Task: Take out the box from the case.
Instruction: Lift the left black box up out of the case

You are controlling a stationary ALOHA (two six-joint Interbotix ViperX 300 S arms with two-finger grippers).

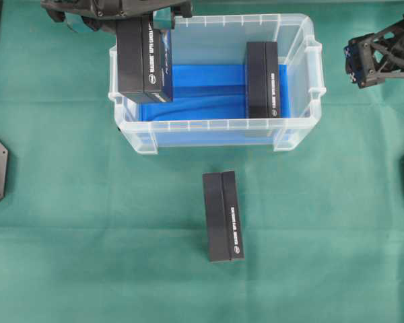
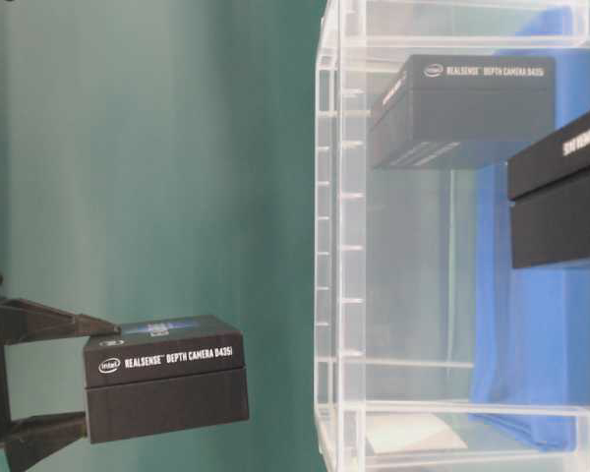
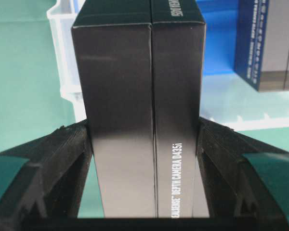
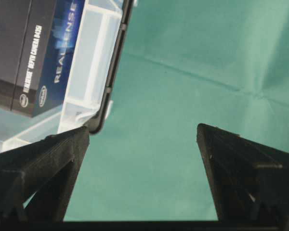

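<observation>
My left pincer (image 3: 144, 159) pinches a matte black cardboard RealSense camera box (image 1: 145, 59) by its flat sides, held above the far-left corner of the case (image 1: 215, 124), a clear, ribbed plastic tub with a rimmed edge and blue lining. A second black box (image 1: 262, 79) stands inside by the right wall. A third box (image 1: 223, 215) lies on the creased green cloth (image 1: 87, 222) nearer than the tub. My right pincer (image 4: 142, 139) hangs spread, holding nothing, right of the tub.

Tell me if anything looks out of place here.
Nothing stands out. One black cardboard box is clamped in the left gripper over the clear plastic tub's rim; nothing spilled or damaged.
</observation>
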